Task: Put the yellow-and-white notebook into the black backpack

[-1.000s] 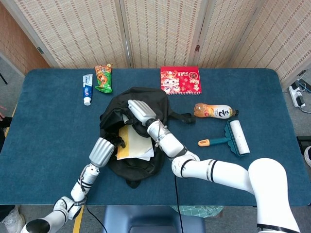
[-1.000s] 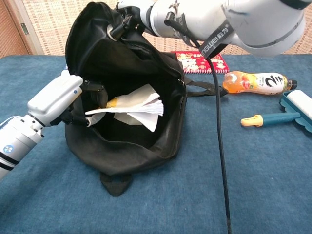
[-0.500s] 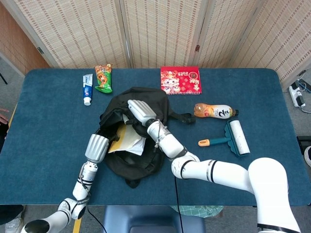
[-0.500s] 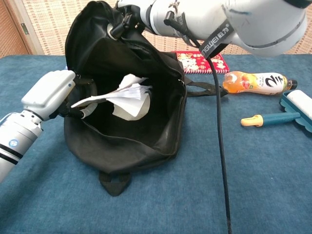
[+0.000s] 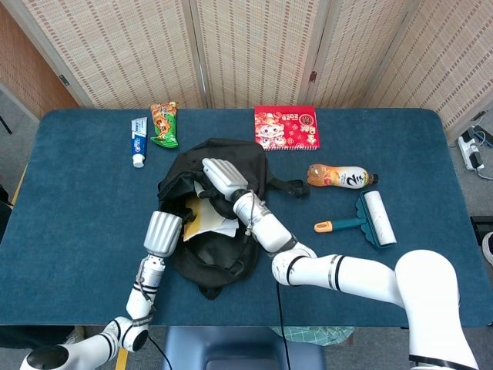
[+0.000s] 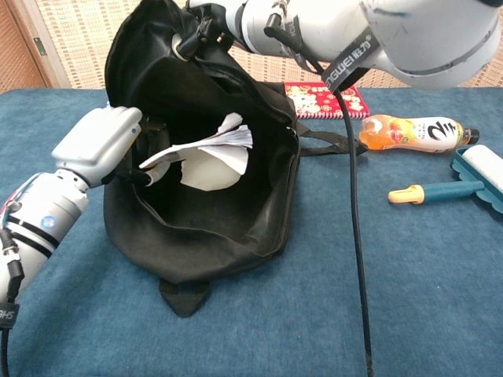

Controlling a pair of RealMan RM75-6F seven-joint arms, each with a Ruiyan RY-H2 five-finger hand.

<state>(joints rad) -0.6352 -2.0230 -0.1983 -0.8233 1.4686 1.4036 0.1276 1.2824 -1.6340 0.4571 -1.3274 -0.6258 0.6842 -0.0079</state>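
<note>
Now L hand [image 6: 100, 144] inside backpack [image 6: 236, 228] w/ notebook [image 6: 206, 153]

Woven folding screens [image 5: 254, 46] stand behind the blue table [image 5: 431, 254].

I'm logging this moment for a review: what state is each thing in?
black backpack: mouth held open, on the table
yellow-and-white notebook: partly inside the backpack, pages splayed
left hand: holds the notebook at the opening
right hand: grips the backpack's top edge, lifting it
orange drink bottle: lying on its side
toothpaste tube: lying flat
red notebook: closed, flat
</note>
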